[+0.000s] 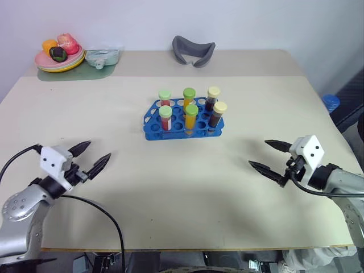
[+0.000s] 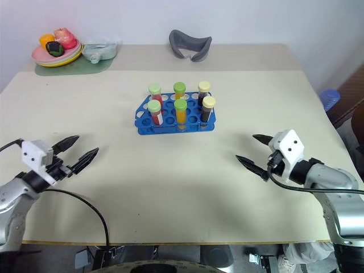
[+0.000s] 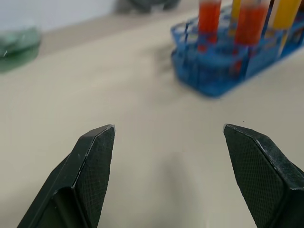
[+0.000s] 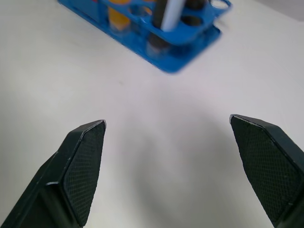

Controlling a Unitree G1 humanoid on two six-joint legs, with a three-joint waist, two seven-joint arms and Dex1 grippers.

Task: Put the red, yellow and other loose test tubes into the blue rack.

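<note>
The blue rack (image 1: 153, 128) stands in the middle of the table with several capped test tubes upright in it: two red (image 1: 165, 118), two yellow-orange (image 1: 191, 116) and two dark ones (image 1: 216, 114). No loose tube lies on the table. My left gripper (image 1: 91, 156) hovers open and empty over the near left part of the table, well away from the rack. Over the near right, my right gripper (image 1: 269, 154) is open and empty too. Both wrist views look past spread fingertips (image 3: 97, 152) toward the blue rack (image 3: 213, 71) (image 4: 156, 45).
At the far left corner a plate of toy food (image 1: 60, 52) and a clear bag (image 1: 102, 56) rest on a green mat. A grey curved object (image 1: 193, 50) lies at the far middle edge. A blue item (image 1: 330, 102) sits on the floor off the right edge.
</note>
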